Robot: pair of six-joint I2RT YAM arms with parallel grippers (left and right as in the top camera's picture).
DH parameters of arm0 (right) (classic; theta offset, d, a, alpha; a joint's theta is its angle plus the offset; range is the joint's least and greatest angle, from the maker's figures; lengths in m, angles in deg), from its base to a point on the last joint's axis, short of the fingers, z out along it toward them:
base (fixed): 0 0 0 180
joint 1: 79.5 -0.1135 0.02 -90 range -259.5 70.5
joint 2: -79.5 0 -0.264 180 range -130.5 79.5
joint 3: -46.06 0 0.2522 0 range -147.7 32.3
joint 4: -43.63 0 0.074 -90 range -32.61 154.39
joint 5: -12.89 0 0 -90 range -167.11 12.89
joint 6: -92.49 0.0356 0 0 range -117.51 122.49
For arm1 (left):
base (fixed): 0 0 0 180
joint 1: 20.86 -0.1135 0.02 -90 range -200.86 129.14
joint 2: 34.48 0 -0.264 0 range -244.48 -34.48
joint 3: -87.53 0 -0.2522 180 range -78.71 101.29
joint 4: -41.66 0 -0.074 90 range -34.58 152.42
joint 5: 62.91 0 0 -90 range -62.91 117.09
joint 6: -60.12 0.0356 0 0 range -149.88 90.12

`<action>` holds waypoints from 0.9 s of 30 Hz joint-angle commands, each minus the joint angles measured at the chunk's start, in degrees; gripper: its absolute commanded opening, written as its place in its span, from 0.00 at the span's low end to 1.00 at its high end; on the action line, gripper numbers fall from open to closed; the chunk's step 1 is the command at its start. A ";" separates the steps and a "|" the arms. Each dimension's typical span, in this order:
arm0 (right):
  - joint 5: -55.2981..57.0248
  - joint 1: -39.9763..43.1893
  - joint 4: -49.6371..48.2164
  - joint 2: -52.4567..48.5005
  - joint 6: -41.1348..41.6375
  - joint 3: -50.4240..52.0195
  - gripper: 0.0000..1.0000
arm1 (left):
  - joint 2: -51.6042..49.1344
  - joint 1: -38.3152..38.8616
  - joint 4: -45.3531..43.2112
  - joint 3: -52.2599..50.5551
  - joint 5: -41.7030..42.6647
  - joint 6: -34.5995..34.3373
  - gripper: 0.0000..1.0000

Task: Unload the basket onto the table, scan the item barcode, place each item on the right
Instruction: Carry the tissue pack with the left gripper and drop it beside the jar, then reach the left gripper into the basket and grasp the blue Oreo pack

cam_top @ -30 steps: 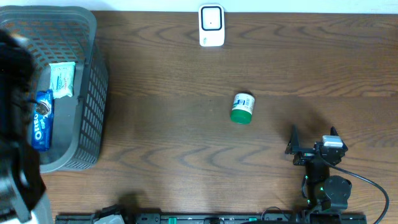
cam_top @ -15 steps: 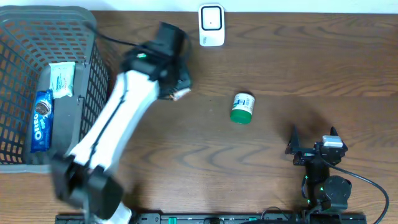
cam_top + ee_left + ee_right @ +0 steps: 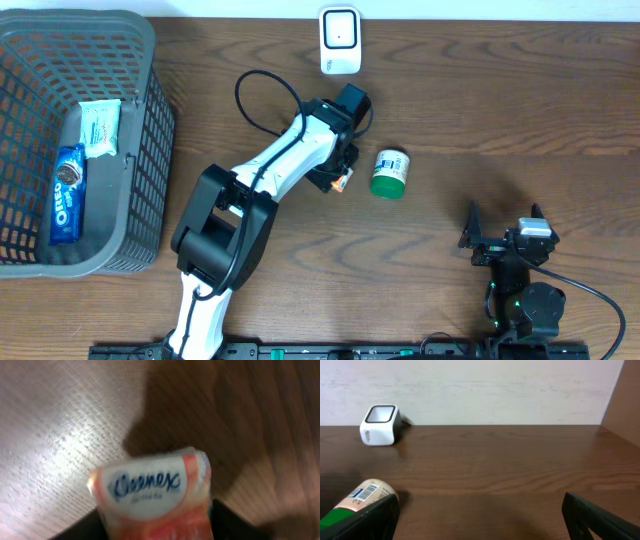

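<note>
Wooden desk [image 3: 520,110] update: left gripper [image 3: 340,180] has swung from the basket [image 3: 150,120] to mid-desk, jaws half-open yet gripping the Kleenex pack [image 3: 152,492], well in front of the scanner [image 3: 340,40] at the back edge, while the right gripper [image 3: 503,228] sits wide open, empty.
</note>
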 commanded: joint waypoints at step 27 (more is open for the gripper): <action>-0.09 -0.39 0.15 0.31 -0.66 0.07 0.99 | 34.84 -54.97 29.59 18.25 -21.70 67.21 0.98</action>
